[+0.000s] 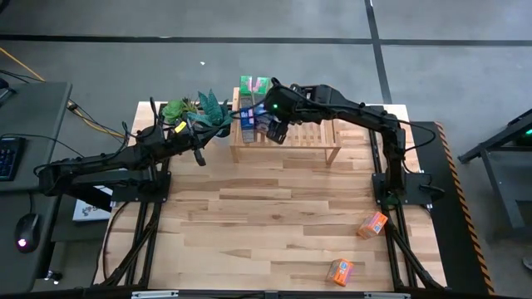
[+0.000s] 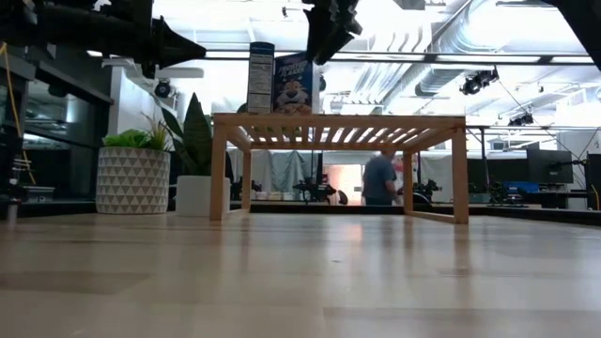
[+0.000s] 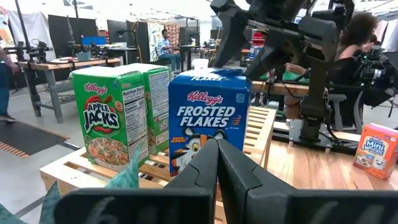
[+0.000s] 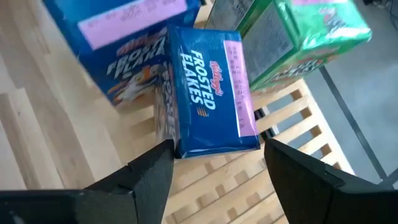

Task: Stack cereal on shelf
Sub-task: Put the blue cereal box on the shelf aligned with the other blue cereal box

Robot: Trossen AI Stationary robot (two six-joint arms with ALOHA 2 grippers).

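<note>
Overhead, table-level and both close wrist views share the shelf [image 1: 287, 137].

This was a robotics lab or workshop set in a large open industrial hall. Exposed silver ducts [image 2: 451, 47] and bright strip lighting ran across the high ceiling, and the floor [image 1: 125, 50] was bare grey concrete. Beyond the wood-plank table [image 1: 274, 224] stood more workbenches [image 3: 68, 62] carrying monitors [image 3: 93, 41] and further arm rigs, with people seated or standing among them. A keyboard [image 1: 7, 158] and mouse [image 1: 27, 226] lay on a neighbouring desk
</note>
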